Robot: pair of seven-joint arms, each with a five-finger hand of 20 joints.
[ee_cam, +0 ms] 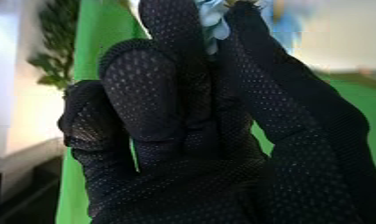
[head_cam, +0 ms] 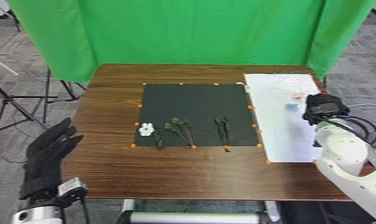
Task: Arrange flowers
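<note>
On the brown table [head_cam: 113, 172], near three o'clock, a pale blue flower [ee_cam: 210, 14] is pinched in the right hand [head_cam: 325, 106], so picking seems the step now, and next it should go up and over to the black mat [head_cam: 189, 102].

dark stems [head_cam: 223, 131] on black mat [head_cam: 193, 102], white sheet [head_cam: 287, 142]

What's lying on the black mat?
On the black mat lie a small white item and several dark green sprigs; whatever is directly beneath them is covered.
</note>
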